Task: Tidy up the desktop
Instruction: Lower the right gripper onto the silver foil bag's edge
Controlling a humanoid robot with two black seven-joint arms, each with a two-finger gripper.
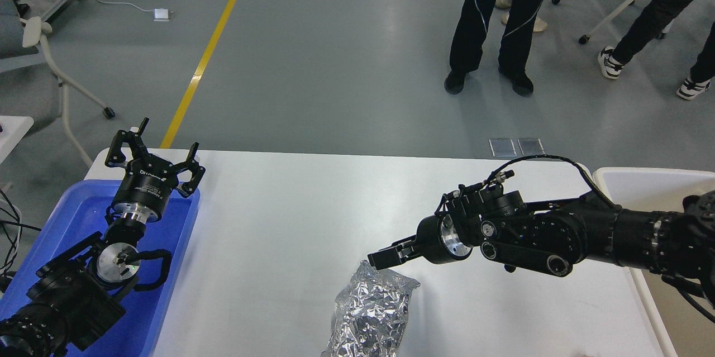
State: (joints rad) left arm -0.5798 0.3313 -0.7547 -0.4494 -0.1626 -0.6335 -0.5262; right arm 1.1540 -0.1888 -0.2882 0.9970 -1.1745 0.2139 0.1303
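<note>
The white desktop (279, 206) fills the lower half of the head view. A crumpled silver foil bag (371, 312) lies on it near the front edge, at the middle. My right gripper (381, 259) reaches in from the right and hovers just above the bag's top edge; its fingers overlap side-on, so I cannot tell their opening. My left gripper (153, 150) is open and empty, pointing up over the far end of the blue tray.
A blue plastic tray (72, 217) sits at the desktop's left edge under my left arm. A cream-rimmed bin (642, 175) stands beyond the right edge. People's legs (486, 27) and a chair (39, 55) stand on the grey floor behind.
</note>
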